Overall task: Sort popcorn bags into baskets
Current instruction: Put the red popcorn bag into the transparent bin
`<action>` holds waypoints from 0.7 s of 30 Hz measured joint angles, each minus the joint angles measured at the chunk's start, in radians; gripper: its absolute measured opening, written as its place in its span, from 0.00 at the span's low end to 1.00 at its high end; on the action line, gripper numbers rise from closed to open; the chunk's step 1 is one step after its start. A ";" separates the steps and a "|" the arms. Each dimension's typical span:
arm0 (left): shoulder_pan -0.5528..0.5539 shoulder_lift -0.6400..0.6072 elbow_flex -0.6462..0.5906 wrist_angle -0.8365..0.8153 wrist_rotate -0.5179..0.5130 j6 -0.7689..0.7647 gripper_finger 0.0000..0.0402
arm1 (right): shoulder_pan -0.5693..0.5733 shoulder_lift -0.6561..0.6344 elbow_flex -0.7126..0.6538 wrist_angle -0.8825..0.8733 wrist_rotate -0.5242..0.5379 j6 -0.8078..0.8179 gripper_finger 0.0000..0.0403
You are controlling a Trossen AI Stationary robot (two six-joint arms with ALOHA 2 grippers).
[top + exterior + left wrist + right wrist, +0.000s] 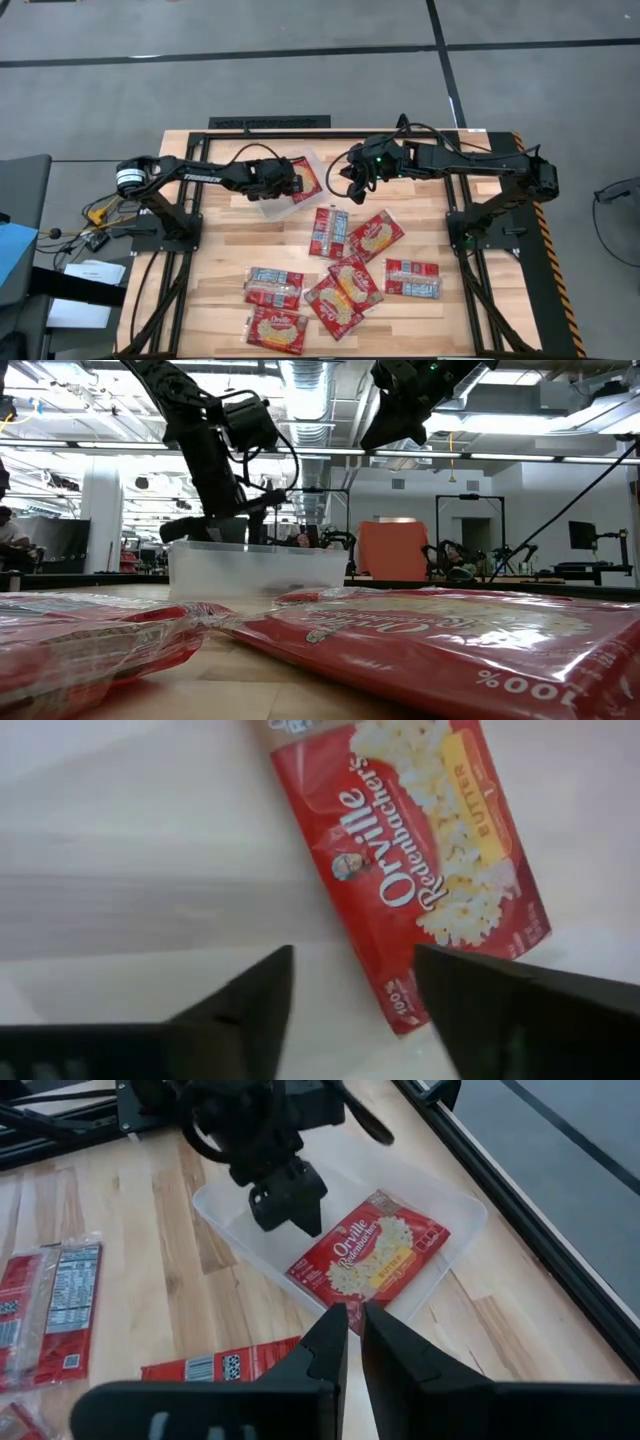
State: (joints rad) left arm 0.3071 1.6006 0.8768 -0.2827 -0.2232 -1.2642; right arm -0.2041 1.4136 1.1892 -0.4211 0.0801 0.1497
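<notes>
While above the tray, left gripper, fingers apart.

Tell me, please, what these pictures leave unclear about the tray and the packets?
- High view: the left gripper covers much of the tray.
- Low view: the tray's cloudy wall hides its contents.
- Left wrist view: the picture's edge cuts off the packet in the tray.

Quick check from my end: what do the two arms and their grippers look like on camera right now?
Both arms are black with jointed links and looping black cables. The left arm carries white lettering and a silver collar at its elbow. The right gripper sits by a green light. The left gripper has blunt, wedge-shaped black fingers.
</notes>
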 joint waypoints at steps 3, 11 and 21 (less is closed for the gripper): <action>0.001 0.006 0.000 0.018 -0.005 0.002 0.23 | 0.000 0.000 0.000 -0.003 0.000 0.000 0.15; 0.011 0.023 0.003 0.023 -0.033 0.022 0.02 | 0.001 0.000 0.000 -0.005 0.000 0.000 0.15; 0.014 0.044 -0.001 -0.015 -0.045 0.013 0.00 | 0.050 0.070 -0.001 0.096 -0.001 -0.049 0.15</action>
State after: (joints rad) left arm 0.3208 1.6448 0.8761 -0.2977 -0.2679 -1.2511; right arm -0.1546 1.4835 1.1881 -0.3255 0.0786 0.1011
